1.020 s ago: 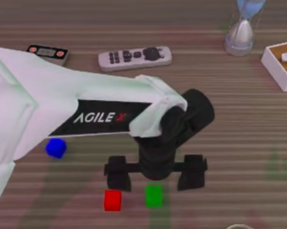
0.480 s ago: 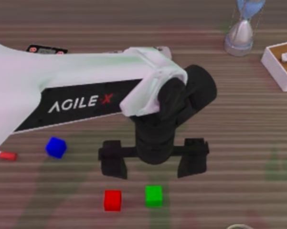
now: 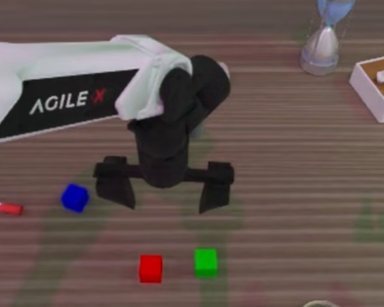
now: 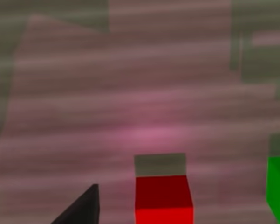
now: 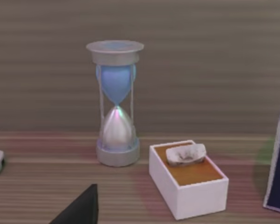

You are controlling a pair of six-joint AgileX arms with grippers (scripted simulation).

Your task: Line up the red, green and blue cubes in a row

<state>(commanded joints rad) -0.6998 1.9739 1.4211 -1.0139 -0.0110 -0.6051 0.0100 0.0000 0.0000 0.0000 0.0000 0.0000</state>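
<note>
The red cube and the green cube sit side by side near the table's front edge, a small gap between them. The blue cube lies apart, farther back and to the left. My left gripper hangs open and empty behind the red-green pair, its left finger close to the right of the blue cube. In the left wrist view the red cube and part of the green cube show beside one dark finger. My right arm is outside the top view; its wrist view shows one finger.
A red-and-white pen lies at the left edge. An hourglass and a white box stand at the back right. The left arm covers the remote at the back. A pale rim pokes in at the front edge.
My left gripper, still open, has drawn back from the red and green cubes toward the back left. The arm now covers the remote, and the pen has come into view.
</note>
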